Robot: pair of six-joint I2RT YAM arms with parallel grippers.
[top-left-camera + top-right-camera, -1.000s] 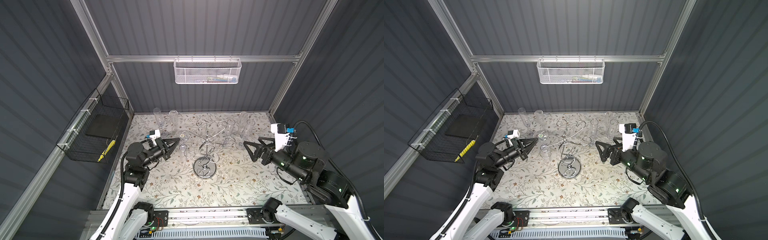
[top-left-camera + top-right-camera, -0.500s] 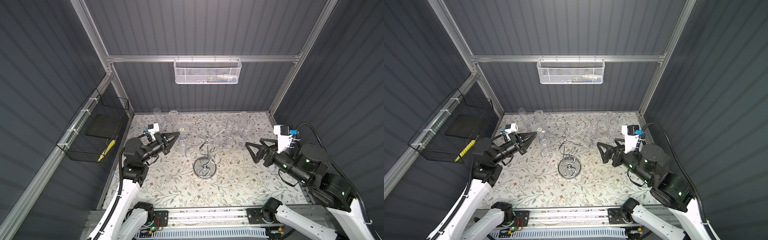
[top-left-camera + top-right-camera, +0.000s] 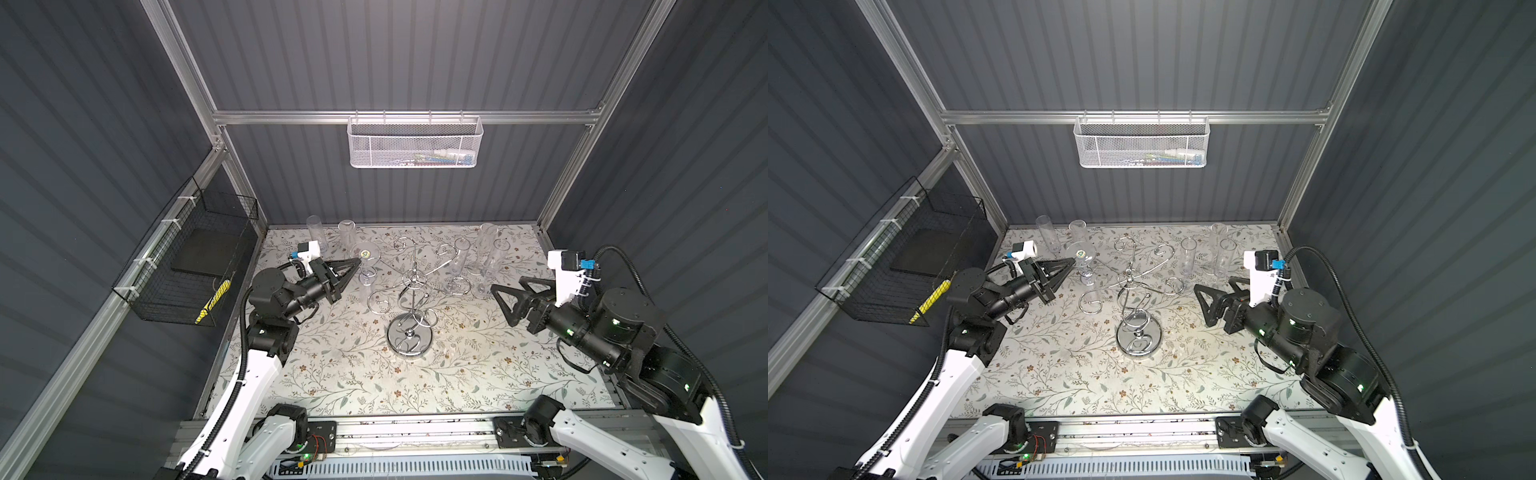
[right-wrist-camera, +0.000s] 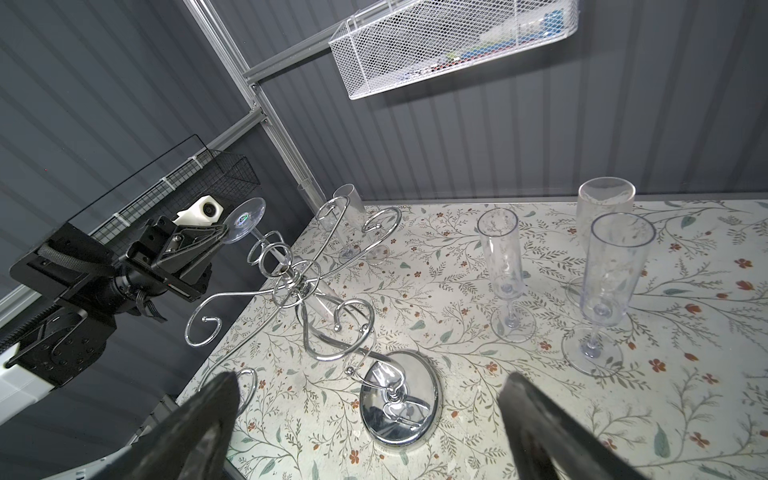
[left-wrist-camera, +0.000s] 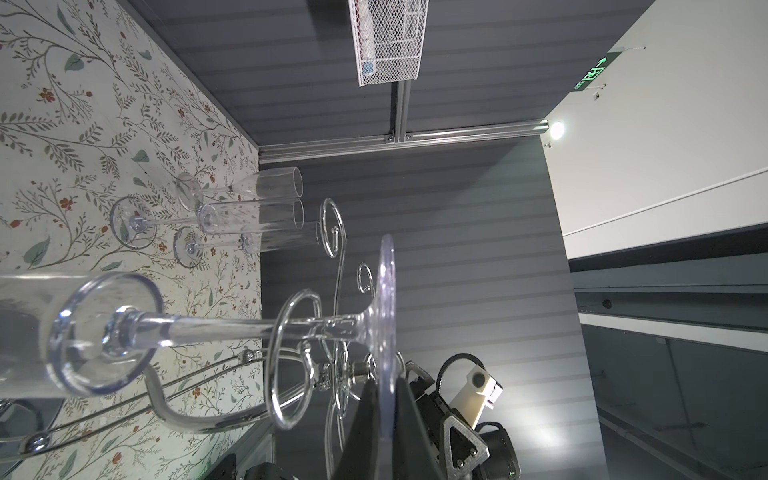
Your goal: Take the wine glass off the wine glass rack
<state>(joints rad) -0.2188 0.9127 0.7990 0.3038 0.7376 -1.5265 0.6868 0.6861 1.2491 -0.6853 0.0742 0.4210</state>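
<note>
- Table [image 3: 353,374]: floral-patterned surface carrying every item. Clock directions are read in both top views, with 12 toward the back wall and the rack's post at the dial's centre.
- Wine glass rack [image 3: 409,334]: chrome wire stand near the table's middle, with a round mirrored base, a central post and curled arms radiating from a hub.
- Right claw [image 3: 503,306]: at 3 o'clock of the rack, jaws spread wide and pointing toward the post. It is apart from the rack and from every glass.
- Left claw [image 3: 355,262]: at 10 o'clock, pinching the rim of the wine glass's foot. In the left wrist view its dark fingers [image 5: 363,440] flank the clear disc.
- Wine glass [image 3: 365,252]: hangs inverted at 10 o'clock of the post, foot uppermost and bowl below, its stem passing through the curl of a rack arm. The right wrist view shows it tilted, the foot [image 4: 245,219] leaning toward the left claw.
- Three empty flutes [image 3: 459,259]: upright on the table at 2 o'clock, close together.
- Two more flutes [image 3: 347,235]: upright toward 10 o'clock, farther out, near the back wall.
- Black wire basket [image 3: 195,266]: on the side wall at 9 o'clock.
- White mesh basket [image 3: 415,143]: on the back rail at 12 o'clock.
</note>
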